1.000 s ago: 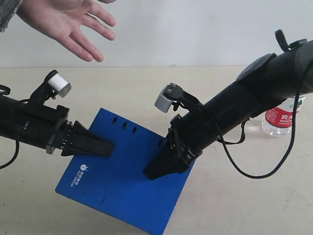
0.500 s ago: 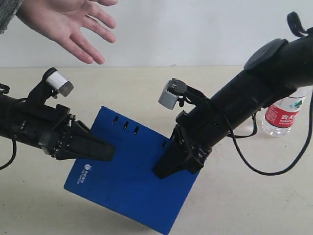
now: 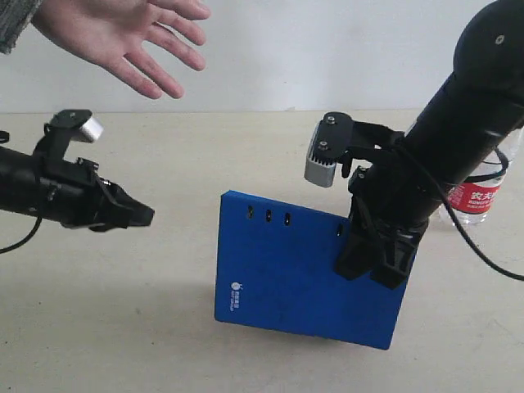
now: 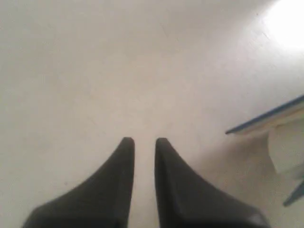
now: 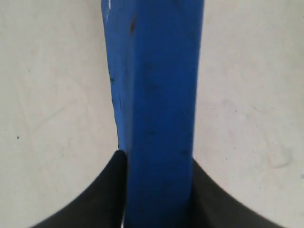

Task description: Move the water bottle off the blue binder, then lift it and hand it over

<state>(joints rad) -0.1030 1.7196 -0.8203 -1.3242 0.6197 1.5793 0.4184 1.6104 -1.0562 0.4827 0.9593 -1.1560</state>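
Observation:
The blue binder (image 3: 295, 266) hangs upright above the table, its cover with the small white logo facing the exterior view. My right gripper (image 3: 378, 266) is shut on its right edge; in the right wrist view its black fingers press both sides of the binder (image 5: 156, 85). The water bottle (image 3: 477, 195) stands on the table at the far right, mostly hidden behind the right arm. My left gripper (image 3: 143, 216) hovers well left of the binder, holding nothing. Only a thin slit separates its fingers (image 4: 124, 156), and a blue binder edge (image 4: 266, 118) shows off to one side.
An open human hand (image 3: 123, 37) reaches in at the top left, palm up, above my left arm. The pale table (image 3: 246, 155) runs back to a white wall. The right arm's grey wrist camera (image 3: 326, 151) sticks out above the binder.
The right gripper has raised the binder from tilted to upright and carried it right. The left gripper has come off the binder and drawn back left. The bottle stayed put.

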